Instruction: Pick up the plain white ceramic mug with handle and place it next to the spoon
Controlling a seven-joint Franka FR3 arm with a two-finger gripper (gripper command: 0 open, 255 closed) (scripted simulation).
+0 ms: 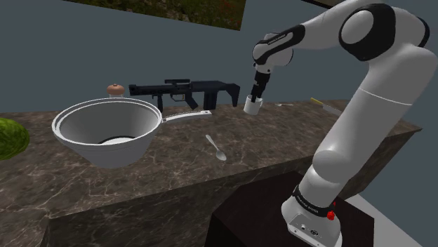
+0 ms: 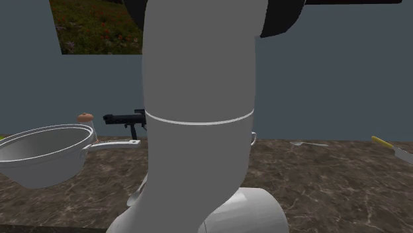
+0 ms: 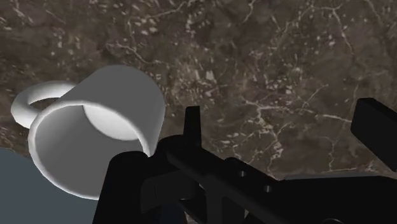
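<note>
At the back of the tabletop (image 1: 175,172), close to its rear edge and the grey wall, the white mug (image 1: 253,106) sits directly under the claw (image 1: 257,94). It is well apart from the spoon (image 1: 218,149), which lies nearer the front beside the big white pan (image 1: 105,130). In the wrist view the claw (image 3: 283,121) is spread wide, with only bare marbled surface between its fingers. The mug (image 3: 102,130) sits just outside one finger, its mouth turned toward the camera and its handle on the side away from the claw. Whether that finger touches its wall cannot be told. The step in hand looks like the grasp, not yet made, since nothing is held. The next move calls for shifting the claw sideways until the mug's wall lies between the fingers, closing, then lifting and carrying it forward to a spot just beside the spoon, clear of the pan's handle.
</note>
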